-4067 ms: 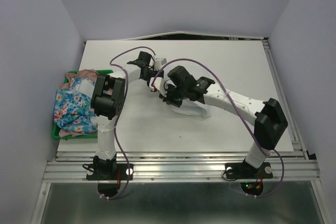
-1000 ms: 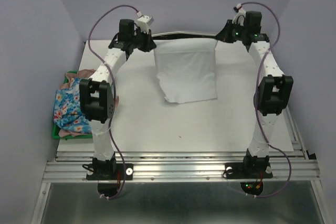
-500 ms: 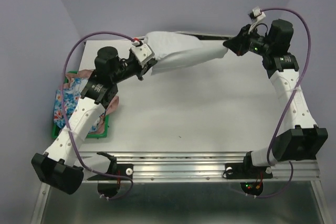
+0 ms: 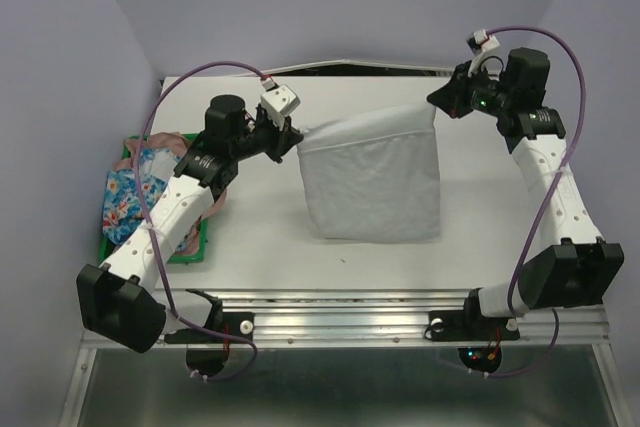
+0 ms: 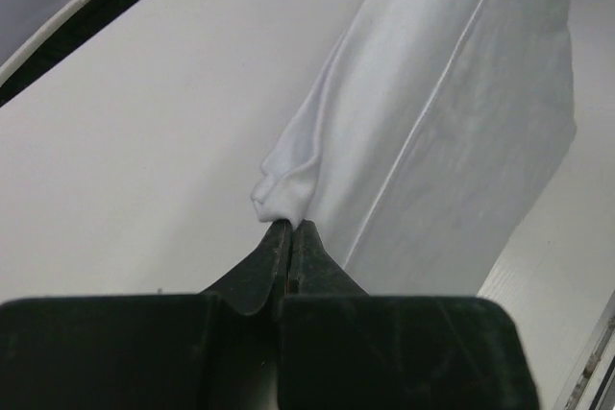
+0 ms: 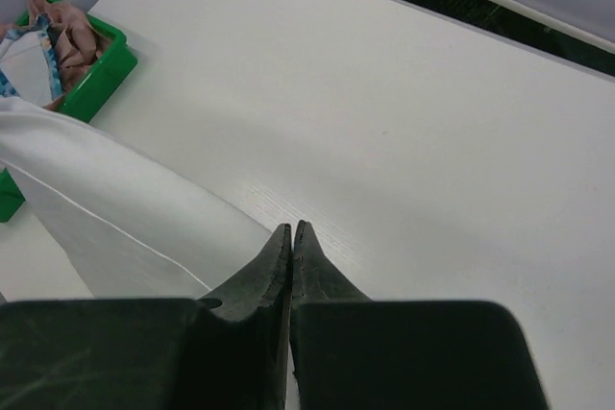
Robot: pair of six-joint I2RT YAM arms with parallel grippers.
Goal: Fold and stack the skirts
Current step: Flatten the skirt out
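Note:
The plain white skirt (image 4: pixel 372 177) hangs stretched between my two grippers, with its lower hem resting on the table. My left gripper (image 4: pixel 290 135) is shut on the skirt's upper left corner; in the left wrist view a bunch of white cloth (image 5: pixel 288 189) sticks out of the closed gripper (image 5: pixel 290 225). My right gripper (image 4: pixel 437 99) is shut at the upper right corner; in the right wrist view the skirt (image 6: pixel 106 208) runs off to the left of the gripper (image 6: pixel 291 228). The blue flowered skirt (image 4: pixel 130 205) and the dusty-pink skirt (image 4: pixel 165 140) lie in the tray.
A green plastic tray (image 4: pixel 108 251) stands at the table's left edge and also shows in the right wrist view (image 6: pixel 101 74). The white table (image 4: pixel 330 267) ends in a metal rail at the front. Purple walls close in the left, back and right.
Both arms have brought the white skirt up and toward the back of the table. It was low and is now hanging with its hem on the table. The left gripper has closed; the right is shut, as before.

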